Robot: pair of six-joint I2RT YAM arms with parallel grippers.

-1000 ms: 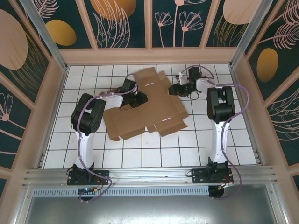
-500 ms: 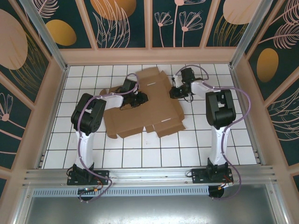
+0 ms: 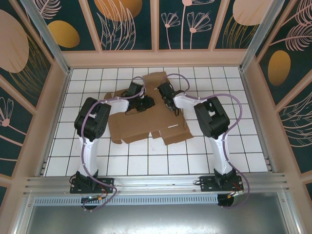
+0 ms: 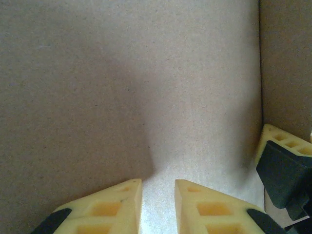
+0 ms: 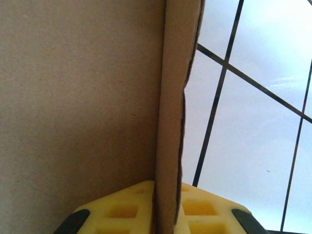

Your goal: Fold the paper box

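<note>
Left gripper (image 3: 146,103) sits low over the left-centre of the flat, die-cut brown corrugated-cardboard paper box (image 3: 146,126). In the left wrist view, the left gripper (image 4: 158,187) has its yellow fingers (image 4: 112,204) set a narrow gap apart with nothing between them, and bare board (image 4: 122,73) shows through the gap. At the right of that view, a second cardboard face (image 4: 285,58) meets the panel along a straight vertical line.

The paper box lies on the far-centre area of the white tiled table (image 3: 234,146). Its far edge lies near the back wall (image 3: 156,58). Its near edge is stepped, with cut flaps and notches. To the left of the sheet, open tiles run to the left side wall (image 3: 57,117). Free tiles also separate the near edge from the two arm bases (image 3: 92,183).

Right gripper (image 3: 165,90) is at the far-right part of the sheet, just beside the left gripper. In the right wrist view, the right gripper (image 5: 165,187) is clamped on a raised side flap (image 5: 173,73). One yellow finger (image 5: 122,207) lies against each face, and the flap's edge stands upright between them. The brown panel (image 5: 73,97) lies left of this edge and the white tiles (image 5: 253,122) lie right of it.

To the right of the sheet, the tiles are free as far as the right side wall (image 3: 256,117).
</note>
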